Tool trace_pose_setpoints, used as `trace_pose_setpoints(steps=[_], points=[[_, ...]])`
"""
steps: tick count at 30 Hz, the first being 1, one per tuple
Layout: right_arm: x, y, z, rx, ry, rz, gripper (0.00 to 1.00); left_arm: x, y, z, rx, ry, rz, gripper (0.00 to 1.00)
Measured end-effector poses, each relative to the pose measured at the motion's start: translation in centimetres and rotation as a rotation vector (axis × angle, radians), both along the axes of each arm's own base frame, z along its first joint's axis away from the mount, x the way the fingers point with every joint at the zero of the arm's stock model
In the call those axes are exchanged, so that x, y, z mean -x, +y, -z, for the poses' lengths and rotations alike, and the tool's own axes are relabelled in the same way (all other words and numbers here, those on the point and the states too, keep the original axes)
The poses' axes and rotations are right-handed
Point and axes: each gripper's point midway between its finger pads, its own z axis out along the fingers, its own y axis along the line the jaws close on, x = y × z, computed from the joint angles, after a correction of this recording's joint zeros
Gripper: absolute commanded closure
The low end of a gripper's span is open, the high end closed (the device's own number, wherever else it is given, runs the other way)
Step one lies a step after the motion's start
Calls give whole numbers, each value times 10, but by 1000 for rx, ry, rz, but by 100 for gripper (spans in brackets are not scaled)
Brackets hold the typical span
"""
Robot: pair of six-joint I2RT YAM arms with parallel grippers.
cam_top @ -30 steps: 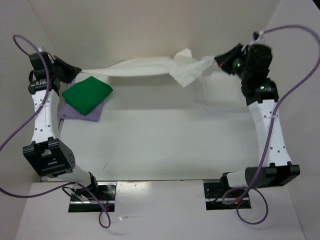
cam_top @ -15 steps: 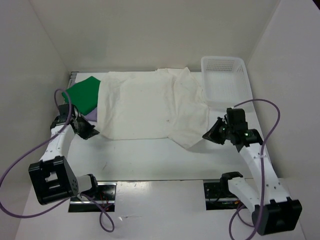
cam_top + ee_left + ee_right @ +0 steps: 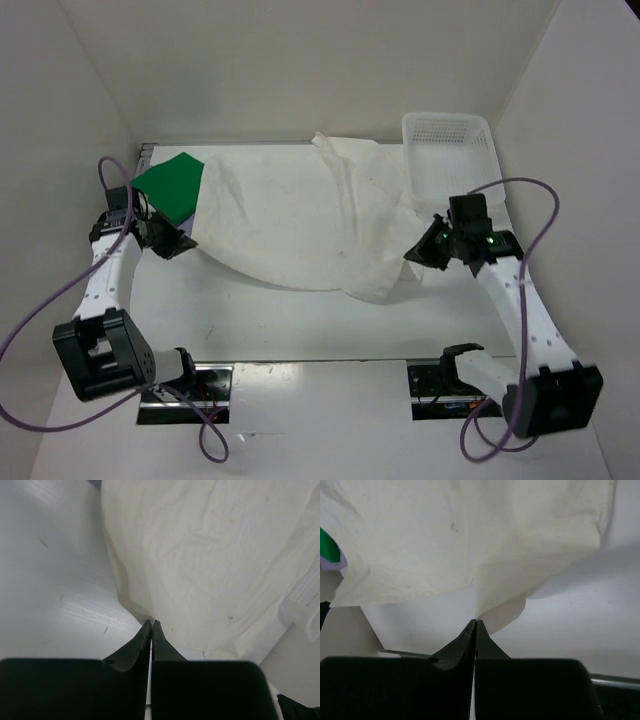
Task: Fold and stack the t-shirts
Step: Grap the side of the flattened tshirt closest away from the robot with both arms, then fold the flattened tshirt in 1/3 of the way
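The creamy white t-shirt (image 3: pixel 300 215) lies spread and wrinkled across the middle of the table. My left gripper (image 3: pixel 186 243) is shut on its near left corner (image 3: pixel 150 615). My right gripper (image 3: pixel 412 256) is shut on its near right corner (image 3: pixel 482 607). Both corners are held above the table. The folded bright green t-shirt (image 3: pixel 172 185) lies at the far left on the folded lavender t-shirt (image 3: pixel 185 231), of which only a thin edge shows. The white shirt's left edge overlaps the green one.
A white plastic mesh basket (image 3: pixel 447 160) stands at the far right, with the white shirt's right side touching its near left wall. White walls enclose the table on the left, back and right. Purple cables loop beside both arms.
A second ago both grippers held the white shirt high at the back. They have come down and toward me, laying it over the table, then drew its near corners slightly back.
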Motion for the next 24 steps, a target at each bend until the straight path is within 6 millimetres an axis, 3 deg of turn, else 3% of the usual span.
trace_pose_setpoints(steps=[6, 13, 24], points=[[-78, 3, 34, 45, 62, 6, 100, -50, 13, 8, 31, -16, -46, 100], [-176, -1, 17, 103, -68, 26, 100, -95, 33, 24, 24, -9, -102, 100], [-267, -14, 29, 175, -109, 63, 100, -133, 55, 53, 1, 23, -172, 100]])
